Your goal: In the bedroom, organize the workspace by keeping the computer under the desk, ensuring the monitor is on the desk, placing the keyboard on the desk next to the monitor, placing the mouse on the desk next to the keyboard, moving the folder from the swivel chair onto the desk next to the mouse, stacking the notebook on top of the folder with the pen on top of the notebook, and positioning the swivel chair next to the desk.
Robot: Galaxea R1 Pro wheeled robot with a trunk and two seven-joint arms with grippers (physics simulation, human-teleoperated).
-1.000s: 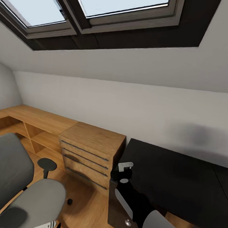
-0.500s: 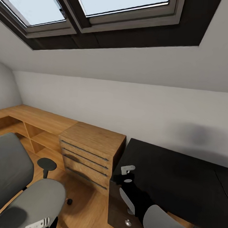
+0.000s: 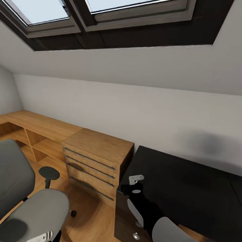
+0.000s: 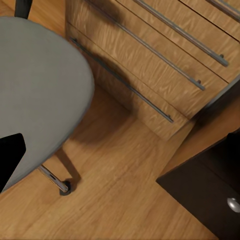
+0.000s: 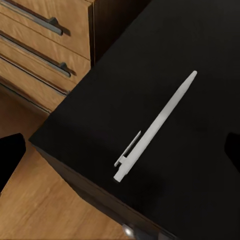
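Note:
The pale pen (image 5: 155, 125) lies flat on the black desk (image 5: 175, 50) near its corner. My right gripper (image 5: 125, 144) hangs above it, open, one dark finger on each side of the pen and neither touching it. From the head, the right gripper (image 3: 135, 180) is over the desk's (image 3: 188, 188) near-left corner. The swivel chair (image 3: 34, 208) with its grey seat stands at lower left, and nothing lies on the visible part of the seat. My left gripper (image 3: 40, 237) hovers over the seat (image 4: 35, 85), open and empty, with one black finger (image 4: 9, 157) showing.
A light wood chest of drawers (image 3: 94, 158) stands between chair and desk, a narrow gap from the desk's side. A low wooden shelf (image 3: 31, 130) runs along the left wall. A silver knob (image 3: 136, 236) marks the desk's drawer unit. A sloped wall with a roof window (image 3: 105, 10) hangs overhead.
The right gripper has slid slightly right and down over the desk corner. The left gripper has come up a little into view over the seat. The camera shifted slightly.

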